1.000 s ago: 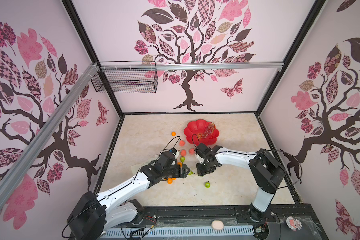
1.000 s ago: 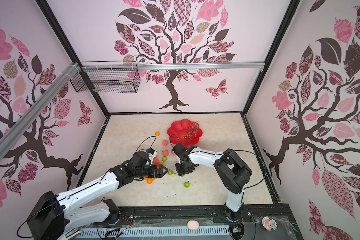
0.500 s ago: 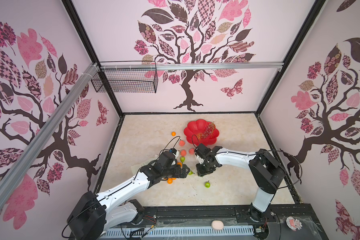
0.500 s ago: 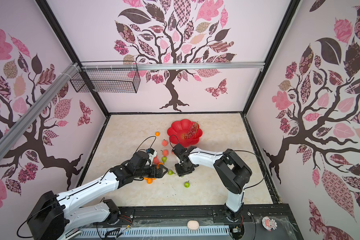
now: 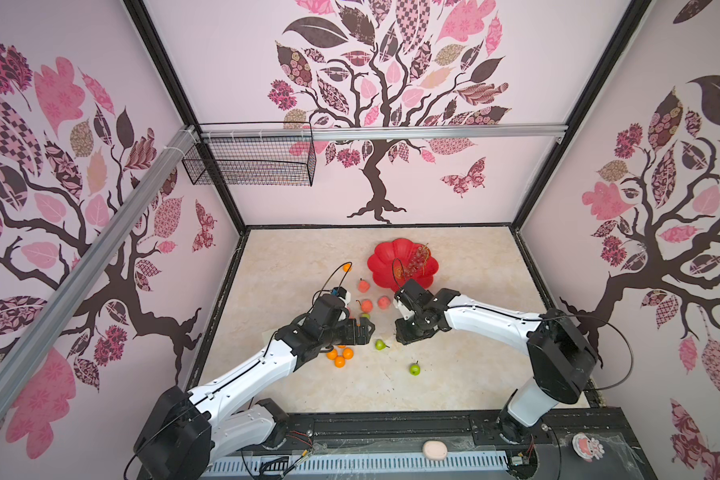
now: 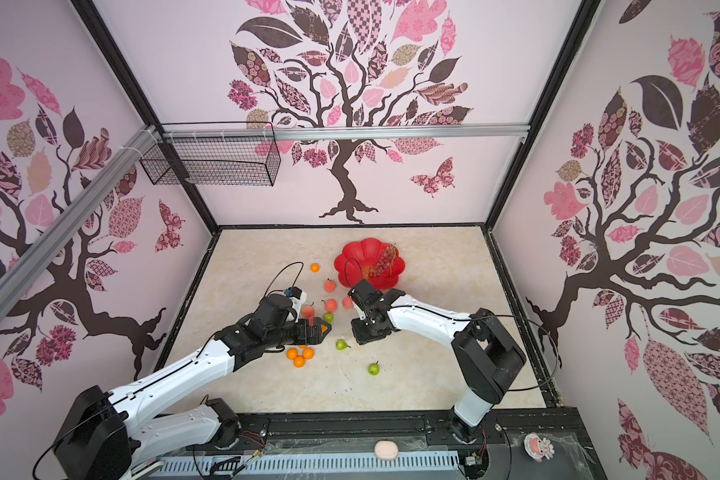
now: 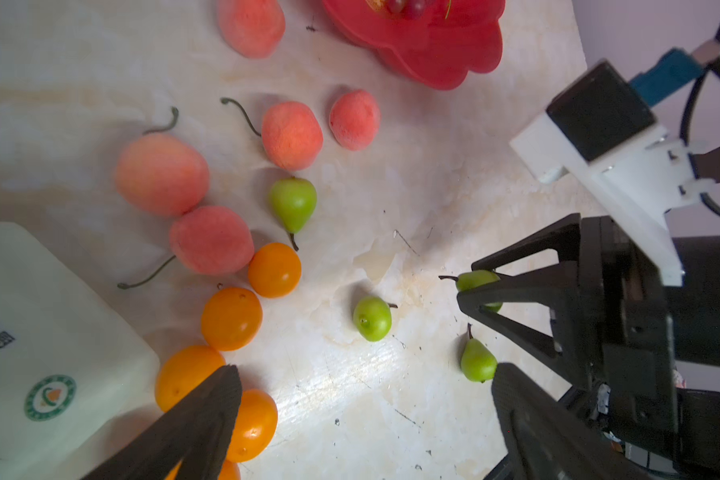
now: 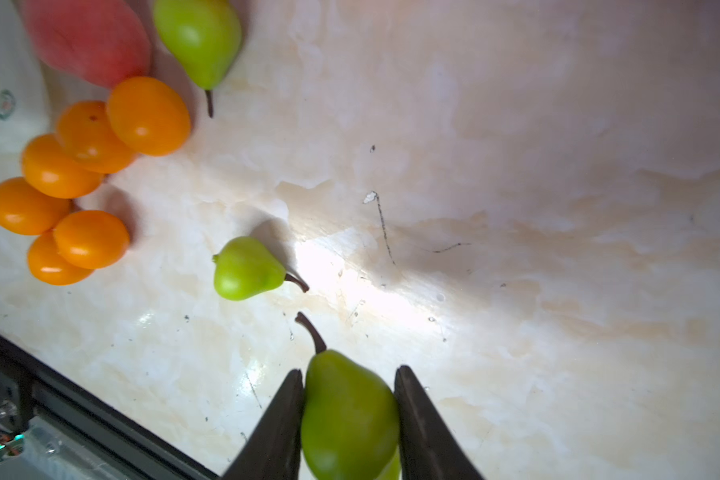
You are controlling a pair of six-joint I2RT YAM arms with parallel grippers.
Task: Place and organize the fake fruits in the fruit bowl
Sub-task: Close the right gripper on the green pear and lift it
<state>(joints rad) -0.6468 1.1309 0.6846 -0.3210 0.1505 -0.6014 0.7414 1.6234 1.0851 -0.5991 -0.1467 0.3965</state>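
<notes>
Pinching 1 green pear [image 8: 350, 415] in the right gripper [image 8: 348, 372].
Lift slowly, drop low in the fruit bowl [image 5: 385, 259] by the grapes [image 5: 417, 258], dodging the open left gripper [image 7: 364, 372].

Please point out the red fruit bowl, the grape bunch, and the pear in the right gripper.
fruit bowl [image 5: 381, 262]: in a top view, a bare red petal.
grape bunch [image 5: 416, 262]: in a top view, middle of the cluster.
pear [image 8: 350, 415]: right wrist view, its green body.
</notes>
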